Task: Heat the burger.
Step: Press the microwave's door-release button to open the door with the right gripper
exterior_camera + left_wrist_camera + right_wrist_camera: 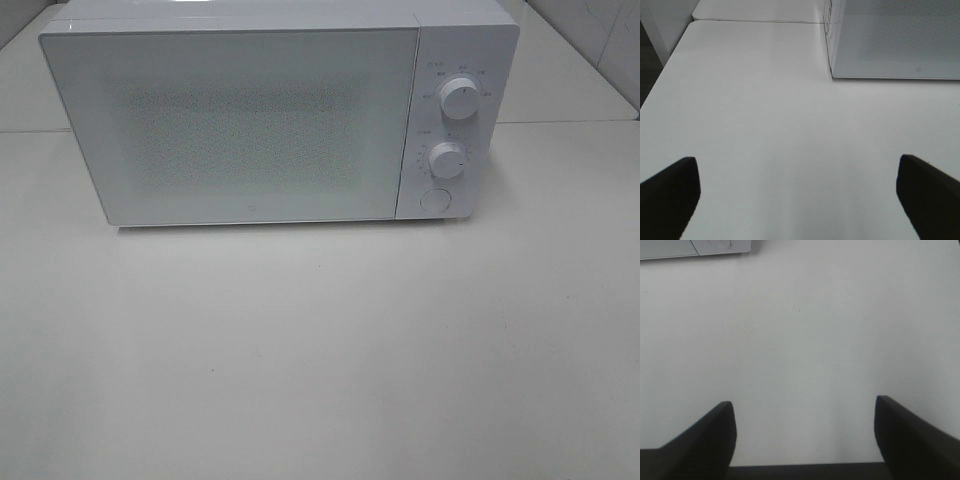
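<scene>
The left tool hangs over the white table with its two dark fingers spread wide. Only bare tabletop lies between them, so it is released and grasps nothing. The right tool is the same: its fingers stand well apart over plain table, released, with nothing in its hold. Neither tool shows in the high view.

The near and middle table is a flat, pale surface. At the far side sits a white microwave, resting on the table with its front facing the camera. Its door is closed flush. The door's window is a fine dotted screen that looks milky, and nothing inside can be made out through it.

To the right of the door is the control panel, with an upper knob, a lower knob and a round button beneath them.

The burger appears in none of the three views. Whether it is inside the closed microwave cannot be told.
</scene>
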`<state>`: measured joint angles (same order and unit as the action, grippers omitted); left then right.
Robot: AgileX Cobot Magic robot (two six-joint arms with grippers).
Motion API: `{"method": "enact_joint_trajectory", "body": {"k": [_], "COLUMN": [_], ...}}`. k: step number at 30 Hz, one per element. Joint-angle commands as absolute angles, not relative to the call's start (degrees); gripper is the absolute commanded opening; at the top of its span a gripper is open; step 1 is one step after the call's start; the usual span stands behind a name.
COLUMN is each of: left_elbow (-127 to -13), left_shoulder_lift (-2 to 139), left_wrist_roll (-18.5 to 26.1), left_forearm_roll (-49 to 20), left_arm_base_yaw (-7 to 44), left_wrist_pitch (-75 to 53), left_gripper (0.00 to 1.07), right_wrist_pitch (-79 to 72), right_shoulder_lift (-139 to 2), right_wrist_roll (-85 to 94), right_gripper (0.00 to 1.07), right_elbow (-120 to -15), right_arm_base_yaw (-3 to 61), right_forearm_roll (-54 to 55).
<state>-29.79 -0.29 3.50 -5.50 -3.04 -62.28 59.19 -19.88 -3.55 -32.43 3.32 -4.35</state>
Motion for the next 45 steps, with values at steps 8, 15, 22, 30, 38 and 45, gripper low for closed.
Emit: {"method": "enact_joint_trajectory", "body": {"k": [8,15,22,30,38,45], "left_elbow": [-29.6,-29.6,-29.6,-29.6,-29.6,-29.6], "left_shoulder_lift": [-1.2,-1.2,-1.1,-0.5,-0.5,-0.5], "left_wrist_roll": [3.2,3.2,3.2,3.2,3.2,3.2], "left_forearm_roll": [-5.4,-5.4,-5.5,-5.4,-5.4,-5.4], "left_arm_base_yaw": [-3.2,-3.2,-3.2,-3.2,-3.2,-3.2], "left_wrist_pitch": [-61.4,-61.4,-61.4,-61.4,-61.4,-61.4], "left_gripper": [1.0,1.0,1.0,1.0,1.0,1.0], "right_wrist_pitch": [55.2,55.2,55.2,55.2,55.2,55.2], "right_shoulder_lift": [-4.2,0.0,2.0,1.9,1.9,1.9], "right_wrist_roll": [0.0,-0.4,-2.2,-2.1,-2.1,-2.2], "right_gripper": [0.75,0.75,0.75,0.75,0.75,0.75], "right_elbow": [-28.1,-28.0,-28.0,-28.0,-28.0,-28.0], "right_arm_base_yaw": [2.9,2.9,2.9,2.9,2.9,2.9], "right_forearm_roll": [-4.0,-4.4,-5.7,-5.7,-5.7,-5.7]}}
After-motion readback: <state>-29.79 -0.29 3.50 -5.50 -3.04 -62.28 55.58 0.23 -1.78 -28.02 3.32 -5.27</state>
